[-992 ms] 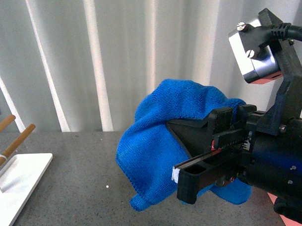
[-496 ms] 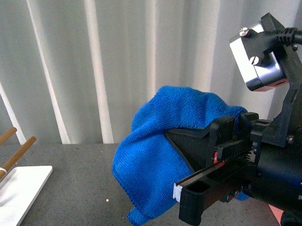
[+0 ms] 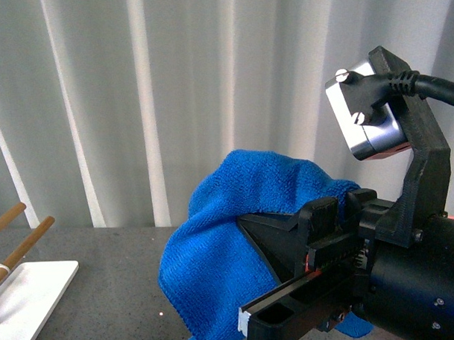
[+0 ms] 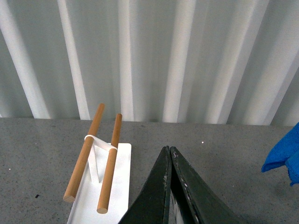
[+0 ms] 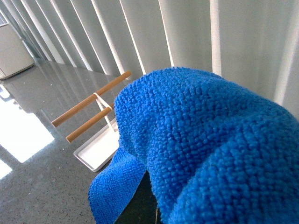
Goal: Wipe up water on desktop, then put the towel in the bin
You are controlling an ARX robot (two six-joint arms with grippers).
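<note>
The towel (image 3: 215, 245) hangs clear of the desktop (image 3: 97, 286), bunched over the fingers of the right gripper (image 3: 253, 270), which is clenched on it. 1 loose corner droops low. The cloth fills most of the right wrist view. The left gripper (image 4: 169, 151) is empty, its 2 fingers pressed together, near the white stand (image 4: 122, 186) with 2 wooden pegs. We cannot make out the bin. Risks as we judge them: fuzzy cloth may cling to a finger on release, the drooping corner could catch the bin wall — and the covered camera gives poor aim.
</note>
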